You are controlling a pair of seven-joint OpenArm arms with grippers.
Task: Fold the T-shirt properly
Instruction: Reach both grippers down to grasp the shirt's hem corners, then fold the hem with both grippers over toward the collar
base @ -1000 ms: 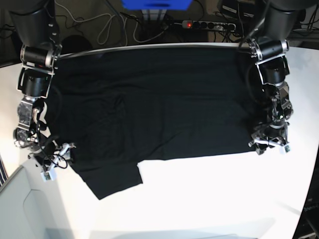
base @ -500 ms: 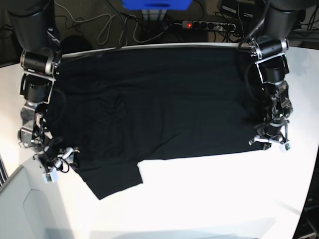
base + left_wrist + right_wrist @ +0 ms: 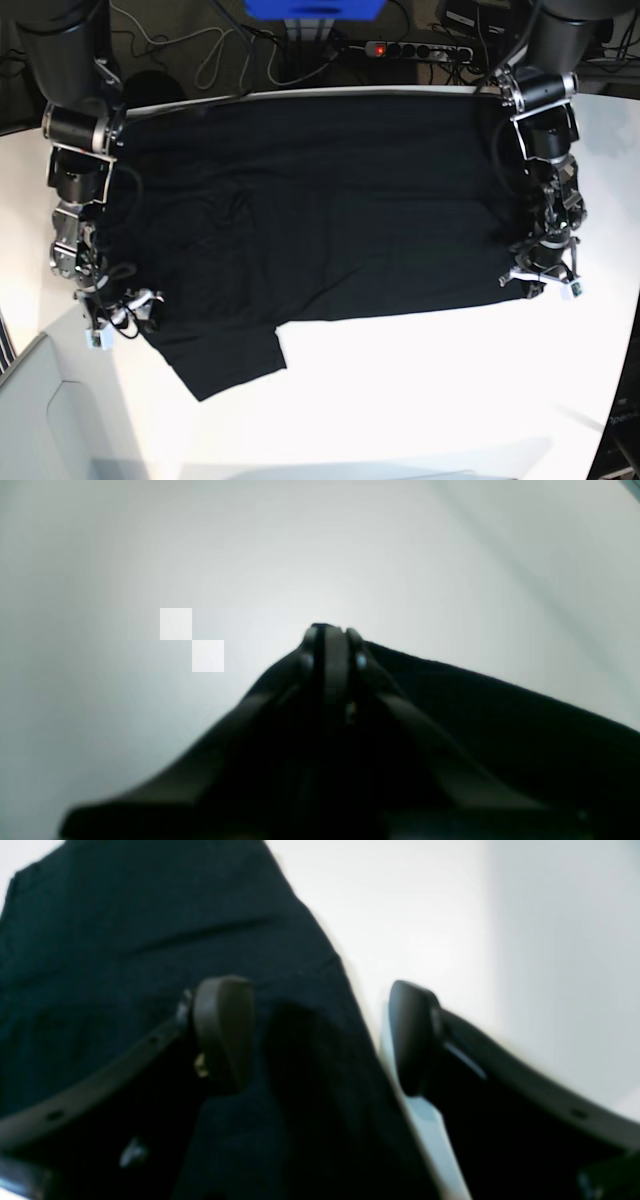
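My left gripper (image 3: pixel 327 630) is pinched tight, jaws together with dark cloth bunched around them, so I judge it has the T-shirt (image 3: pixel 320 200) by its near corner. In the left wrist view the hem runs away to the right from the fingertips, and bare white table (image 3: pixel 150 555) lies beyond.

My right gripper (image 3: pixel 320 1035) stands wide apart: one pad (image 3: pixel 222 1032) rests over black cloth, the other (image 3: pixel 412 1035) over bare table, with the shirt's edge running between them. Nothing is held there yet.

To do this step well, I think the right jaws should come down astride that edge and close on the cloth itself, taking both layers if there are two, which I cannot tell from here. Only when both corners are held alike should I lift, and lift evenly, or the hem will skew.

From above, the shirt lies spread, plain side up, over most of the table (image 3: pixel 420 400). A sleeve (image 3: pixel 225 360) hangs out toward the near side by my right gripper (image 3: pixel 125 315). My left gripper (image 3: pixel 540 278) sits at the opposite corner of the near hem.

The near half of the table is bare, giving room to draw cloth that way. The far hem lies close to the back edge, with cables and a power strip (image 3: pixel 415 50) behind; a fold carried that way has little margin.
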